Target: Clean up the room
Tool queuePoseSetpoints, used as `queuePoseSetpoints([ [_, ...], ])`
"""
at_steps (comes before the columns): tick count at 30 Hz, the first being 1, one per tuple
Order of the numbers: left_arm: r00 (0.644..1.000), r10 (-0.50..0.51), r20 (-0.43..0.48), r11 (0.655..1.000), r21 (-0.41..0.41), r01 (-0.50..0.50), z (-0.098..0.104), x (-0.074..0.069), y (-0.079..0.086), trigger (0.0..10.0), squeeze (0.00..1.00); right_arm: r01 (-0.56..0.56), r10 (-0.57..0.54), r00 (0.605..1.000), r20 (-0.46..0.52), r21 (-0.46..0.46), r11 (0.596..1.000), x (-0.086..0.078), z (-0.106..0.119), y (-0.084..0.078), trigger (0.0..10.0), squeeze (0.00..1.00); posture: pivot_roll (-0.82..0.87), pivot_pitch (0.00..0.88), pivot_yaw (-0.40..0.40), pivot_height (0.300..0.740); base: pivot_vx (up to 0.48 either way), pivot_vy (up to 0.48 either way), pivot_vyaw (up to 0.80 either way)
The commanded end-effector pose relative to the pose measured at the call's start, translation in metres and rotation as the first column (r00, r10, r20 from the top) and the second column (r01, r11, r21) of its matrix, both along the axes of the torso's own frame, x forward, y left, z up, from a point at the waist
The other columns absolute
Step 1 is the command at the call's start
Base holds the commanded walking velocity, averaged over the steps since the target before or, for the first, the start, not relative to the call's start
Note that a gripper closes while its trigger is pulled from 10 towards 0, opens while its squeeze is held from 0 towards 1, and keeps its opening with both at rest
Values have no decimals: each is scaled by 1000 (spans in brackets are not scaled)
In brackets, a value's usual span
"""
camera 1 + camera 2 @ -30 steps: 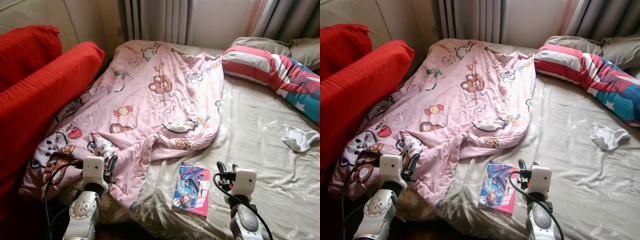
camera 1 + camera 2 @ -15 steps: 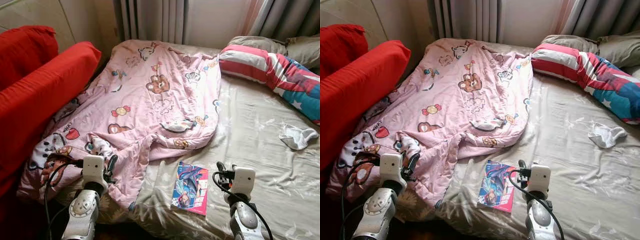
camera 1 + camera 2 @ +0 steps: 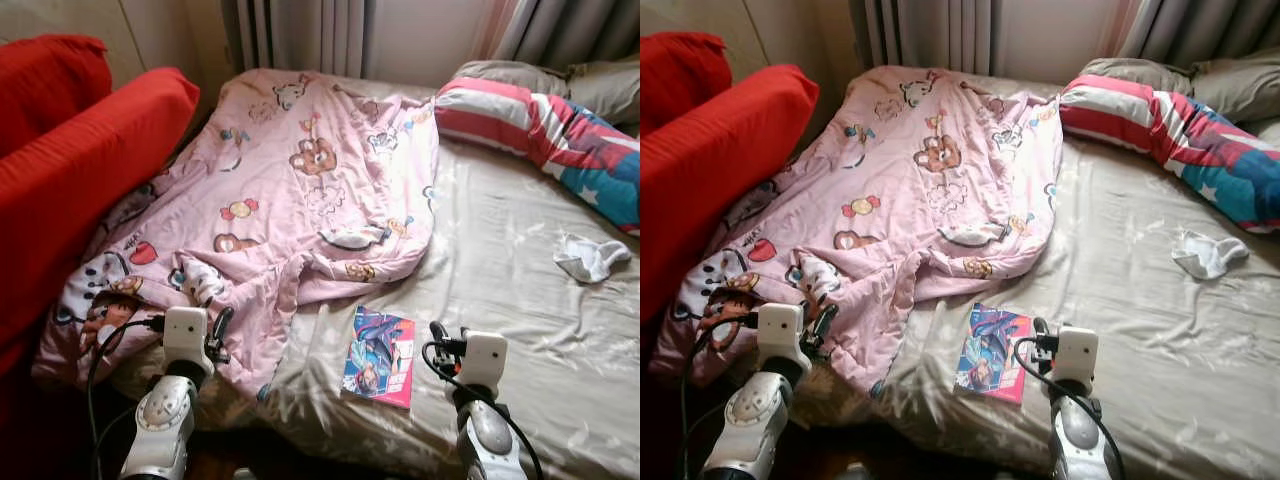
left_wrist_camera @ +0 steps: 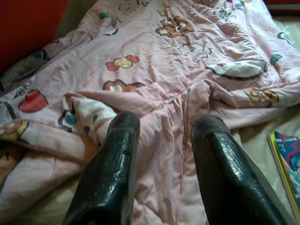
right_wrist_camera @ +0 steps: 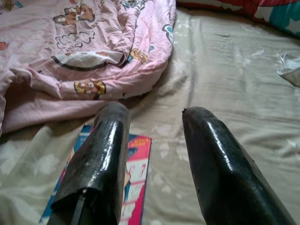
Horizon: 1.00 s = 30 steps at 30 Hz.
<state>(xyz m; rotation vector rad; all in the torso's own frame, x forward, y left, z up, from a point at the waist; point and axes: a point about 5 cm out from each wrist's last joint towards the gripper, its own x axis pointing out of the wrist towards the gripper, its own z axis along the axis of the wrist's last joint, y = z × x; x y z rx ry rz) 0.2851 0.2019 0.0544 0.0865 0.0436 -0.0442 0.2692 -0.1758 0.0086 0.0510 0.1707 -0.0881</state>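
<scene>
1. Compared with a second ago the whole picture has slid a bit, so that's the head camera moving. The bed stuff itself hasn't budged, and both arms sit low at the near edge like before.
2. The bed [image 3: 520,270], in a beige sheet, takes up most of the view.
3. Red cushions [image 3: 80,160] are stacked along the robot's left side, right up against the bed.
4. A pink cartoon-print blanket [image 3: 300,190] is sprawled rumpled across the left half of the bed, with its near corner hanging over the edge.
5. A striped red, white and blue pillow [image 3: 540,130] lies at the far right, with a grey pillow [image 3: 560,80] behind it.
6. The left gripper [image 4: 164,140] hovers over the blanket's near folds, fingers spread apart with nothing between them.
7. The right gripper [image 5: 152,136] hangs over the sheet, fingers also apart and empty, just beside the book.
8. A colourful book [image 3: 380,355] lies flat on the sheet near the front edge, between the two arms and just past the blanket's hem.
9. A crumpled white sock [image 3: 590,255] sits on the sheet on the right, well apart from everything else.
</scene>
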Motion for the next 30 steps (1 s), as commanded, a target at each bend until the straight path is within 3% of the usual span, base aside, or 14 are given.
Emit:
queuePoseSetpoints([
  [1, 1000, 3, -21, 1000, -14, -3, -5, -1, 0, 10000, 0, 3, -3, 1000, -14, 6, 1000, -2, -3, -1, 10000, 0, -38, 137, -24, 658, 0, 0, 0],
  [7, 999, 8, -34, 1000, -15, -9, -8, -2, 1, 10000, 0, -11, 11, 999, -45, -2, 1000, -1, -5, 0, 10000, 0, -36, 137, -25, 658, 0, 0, 0],
  [12, 999, 6, -36, 1000, -18, -7, -8, -2, 1, 10000, 0, -18, 18, 999, -40, -3, 1000, -2, -5, 2, 10000, 0, -37, 138, -25, 628, 0, 0, 0],
  [30, 999, -31, -41, 999, -36, 30, -7, 1, -5, 10000, 0, -78, 79, 994, -73, 19, 997, -5, -11, 9, 10000, 0, -33, 139, -21, 628, 14, 0, 0],
])
